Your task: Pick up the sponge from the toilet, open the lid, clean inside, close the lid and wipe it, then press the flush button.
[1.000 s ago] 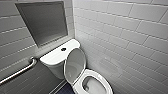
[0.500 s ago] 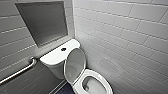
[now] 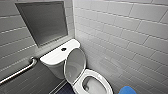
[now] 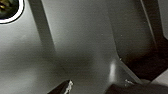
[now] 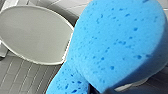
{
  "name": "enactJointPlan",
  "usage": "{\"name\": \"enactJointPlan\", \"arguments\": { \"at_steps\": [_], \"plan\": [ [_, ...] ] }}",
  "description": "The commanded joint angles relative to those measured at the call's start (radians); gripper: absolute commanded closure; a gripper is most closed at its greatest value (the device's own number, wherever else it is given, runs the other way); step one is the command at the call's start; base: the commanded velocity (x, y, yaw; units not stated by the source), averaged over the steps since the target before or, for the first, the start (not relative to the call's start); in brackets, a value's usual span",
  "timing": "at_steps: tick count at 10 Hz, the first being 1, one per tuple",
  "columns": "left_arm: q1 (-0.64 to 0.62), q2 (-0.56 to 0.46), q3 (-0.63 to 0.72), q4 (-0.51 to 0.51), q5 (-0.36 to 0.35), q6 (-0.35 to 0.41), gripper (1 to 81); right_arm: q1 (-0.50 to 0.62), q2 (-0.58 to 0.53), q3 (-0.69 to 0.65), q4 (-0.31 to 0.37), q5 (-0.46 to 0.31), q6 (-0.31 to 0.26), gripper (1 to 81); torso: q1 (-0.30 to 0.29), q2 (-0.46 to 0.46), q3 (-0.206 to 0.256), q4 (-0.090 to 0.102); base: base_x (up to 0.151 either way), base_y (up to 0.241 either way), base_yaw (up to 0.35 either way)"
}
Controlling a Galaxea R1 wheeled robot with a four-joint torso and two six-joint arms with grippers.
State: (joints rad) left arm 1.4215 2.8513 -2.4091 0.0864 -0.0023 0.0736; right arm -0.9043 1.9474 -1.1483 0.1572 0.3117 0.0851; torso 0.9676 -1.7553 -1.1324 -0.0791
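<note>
**Sponge poised beside the open bowl**

Our right end effector (image 5: 105, 89) pinches the bright blue oblong sponge (image 3: 127, 90), near the rim of the white glossy ceramic toilet (image 3: 105, 81). We judge it is held there ready for cleaning inside. The white oval lid (image 3: 75, 63) leans upright against the toilet's tank, baring the bowl. How the left end effector (image 4: 96, 88) stands, we cannot tell.

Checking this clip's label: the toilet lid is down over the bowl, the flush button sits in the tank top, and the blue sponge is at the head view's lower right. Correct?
No: the head view shows the lid raised, leaning back toward the tank. The flush button in the tank top and the blue sponge at lower right are as stated.
</note>
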Motion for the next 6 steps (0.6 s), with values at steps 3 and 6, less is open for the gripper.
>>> {"name": "enactJointPlan", "arguments": {
  "at_steps": [3,6],
  "plan": [
    [-0.003,0.002,0.015,-0.014,0.068,-0.002,1.0,0.204,-0.003,-0.069,0.070,-0.152,-0.004,81.1,0.000,0.000,0.000,0.032,0.000,0.000,0.000],
    [-0.002,-0.001,0.015,-0.022,0.068,-0.002,1.0,0.354,0.101,-0.180,0.119,-0.287,-0.004,81.1,0.000,0.000,0.000,0.060,0.000,0.000,0.000]
  ]
}}
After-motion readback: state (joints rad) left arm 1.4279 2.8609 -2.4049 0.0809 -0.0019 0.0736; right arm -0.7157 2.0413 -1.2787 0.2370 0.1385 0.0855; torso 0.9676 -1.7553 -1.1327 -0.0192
